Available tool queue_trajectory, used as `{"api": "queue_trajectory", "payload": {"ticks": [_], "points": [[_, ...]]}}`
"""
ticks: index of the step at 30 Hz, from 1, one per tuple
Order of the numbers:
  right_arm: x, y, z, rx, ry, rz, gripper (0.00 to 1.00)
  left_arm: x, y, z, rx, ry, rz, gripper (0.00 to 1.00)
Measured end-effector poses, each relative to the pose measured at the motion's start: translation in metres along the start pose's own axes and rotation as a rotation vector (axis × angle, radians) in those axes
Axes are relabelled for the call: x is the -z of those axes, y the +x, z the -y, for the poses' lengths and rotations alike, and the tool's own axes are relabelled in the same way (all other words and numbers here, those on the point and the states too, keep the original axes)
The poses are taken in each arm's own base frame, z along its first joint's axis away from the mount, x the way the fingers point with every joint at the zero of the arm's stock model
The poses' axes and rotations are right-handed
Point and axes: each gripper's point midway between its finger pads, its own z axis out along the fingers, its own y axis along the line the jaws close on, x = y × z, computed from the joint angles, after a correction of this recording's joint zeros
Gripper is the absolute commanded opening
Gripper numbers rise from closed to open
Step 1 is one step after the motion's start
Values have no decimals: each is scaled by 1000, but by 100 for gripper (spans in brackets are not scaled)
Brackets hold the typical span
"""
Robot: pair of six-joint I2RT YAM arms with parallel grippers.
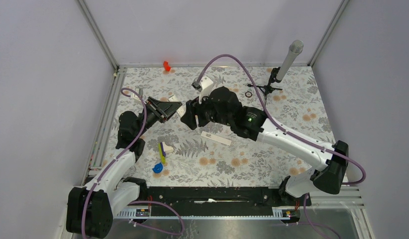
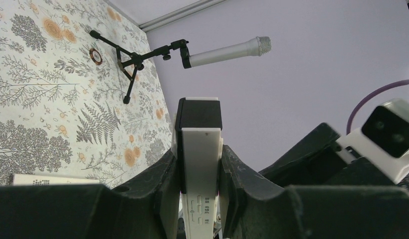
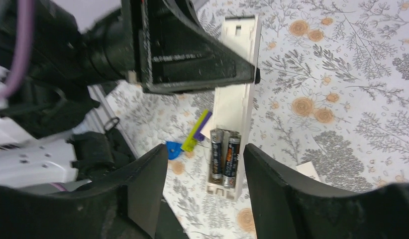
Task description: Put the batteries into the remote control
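Observation:
My left gripper (image 2: 199, 155) is shut on the remote control (image 2: 200, 144), a slim white bar with a dark end, clamped across its broad faces and held off the table. In the right wrist view the remote control (image 3: 236, 99) shows its open back, and two batteries (image 3: 224, 157) lie side by side in the compartment at its near end. The left gripper (image 3: 192, 55) crosses the bar above them. My right gripper (image 3: 203, 159) is open, one finger on each side of the battery end, touching nothing. From above, the two grippers (image 1: 165, 108) (image 1: 188, 115) meet at the table's middle left.
A flat white strip with grey print (image 1: 216, 138) lies on the floral cloth below the right gripper. A yellow, white and blue toy cluster (image 1: 160, 158) sits near the left arm. A microphone on a small stand (image 1: 288, 60), a black ring (image 1: 249, 93) and a red piece (image 1: 166, 65) stand at the back.

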Motion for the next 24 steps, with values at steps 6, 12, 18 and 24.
{"api": "queue_trajectory", "payload": {"ticks": [6,12,18,24], "points": [[10,-31,-6,-200,40,67,97,0,0,-1,-18,0,1,0],[6,-17,10,-420,118,65,100,0,0,-1,-28,0,2,0],[4,20,40,-666,174,51,99,0,0,-2,-42,0,1,0],[0,32,52,-838,119,75,99,0,-1,-1,-57,4,3,0]]}}
